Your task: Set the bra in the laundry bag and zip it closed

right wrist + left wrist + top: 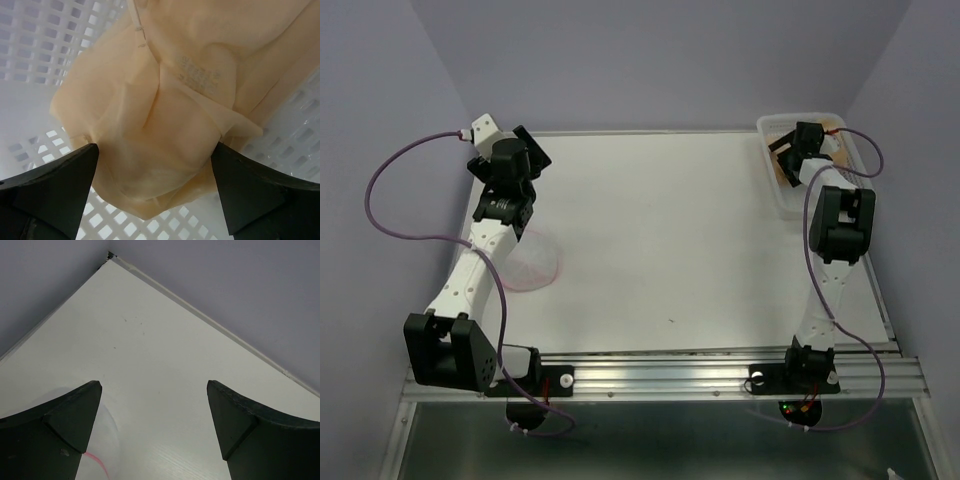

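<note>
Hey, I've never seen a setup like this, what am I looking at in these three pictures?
Two robot arms are bolted to a white table. The overhead view shows both. The other two pictures come from cameras on each wrist, with dark fingers in the corners. The left gripper is open above bare table, beside the laundry bag, a mesh pod with a pink rim. The right gripper is open inside a white lattice basket, its fingers on either side of the bra, a peach garment. Nothing is held yet.
</note>
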You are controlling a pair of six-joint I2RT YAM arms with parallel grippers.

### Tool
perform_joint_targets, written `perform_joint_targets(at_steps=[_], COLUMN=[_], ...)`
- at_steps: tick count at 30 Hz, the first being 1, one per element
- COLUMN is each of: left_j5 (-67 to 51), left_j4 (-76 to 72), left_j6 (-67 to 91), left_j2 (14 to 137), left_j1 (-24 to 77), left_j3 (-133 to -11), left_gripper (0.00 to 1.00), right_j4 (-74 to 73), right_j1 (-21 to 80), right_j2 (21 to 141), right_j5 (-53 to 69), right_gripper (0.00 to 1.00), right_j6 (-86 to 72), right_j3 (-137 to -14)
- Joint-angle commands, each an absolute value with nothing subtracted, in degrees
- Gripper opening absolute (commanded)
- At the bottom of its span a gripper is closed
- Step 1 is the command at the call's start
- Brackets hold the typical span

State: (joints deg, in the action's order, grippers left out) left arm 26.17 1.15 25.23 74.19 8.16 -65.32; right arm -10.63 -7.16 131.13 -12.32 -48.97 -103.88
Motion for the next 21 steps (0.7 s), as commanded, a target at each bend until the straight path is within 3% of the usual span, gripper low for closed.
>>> perform_joint_targets(at_steps=[1,4,5,7,9,11,21], left_j5=[27.60,28.30,28.56,29.09,29.18,29.00,25.84], left_j4=[-0.79,-0.44,-0.35,-0.18,-0.09,-0.09,-1.31], left_j6=[23.73,23.29,23.29,22.94,22.85,22.85,24.61], left_j2=[74.00,73.92,73.92,73.74,73.48,73.39,72.86], left_j1=[8.26,8.26,8.26,8.26,8.26,8.26,8.26], left_j3=[-69.26,-69.61,-69.70,-69.96,-70.14,-70.22,-68.82], left_gripper=[0.99,0.99,0.99,0.99,0.99,0.99,0.99], right_j4=[-9.05,-8.97,-8.70,-8.18,-5.55,-3.26,7.37], right_j1=[-7.56,-7.56,-7.56,-7.56,-7.56,-7.56,-5.73], right_j2=[132.18,132.36,132.19,131.49,129.12,126.14,109.88], right_j5=[-11.77,-11.86,-12.47,-13.27,-14.06,-15.81,-17.40], right_gripper=[0.97,0.68,0.49,0.30,0.14,0.03,0.01], right_j6=[-55.36,-56.68,-56.86,-56.87,-55.12,-53.71,-41.93], right_j3=[-105.82,-105.03,-104.68,-103.80,-101.26,-99.15,-88.78])
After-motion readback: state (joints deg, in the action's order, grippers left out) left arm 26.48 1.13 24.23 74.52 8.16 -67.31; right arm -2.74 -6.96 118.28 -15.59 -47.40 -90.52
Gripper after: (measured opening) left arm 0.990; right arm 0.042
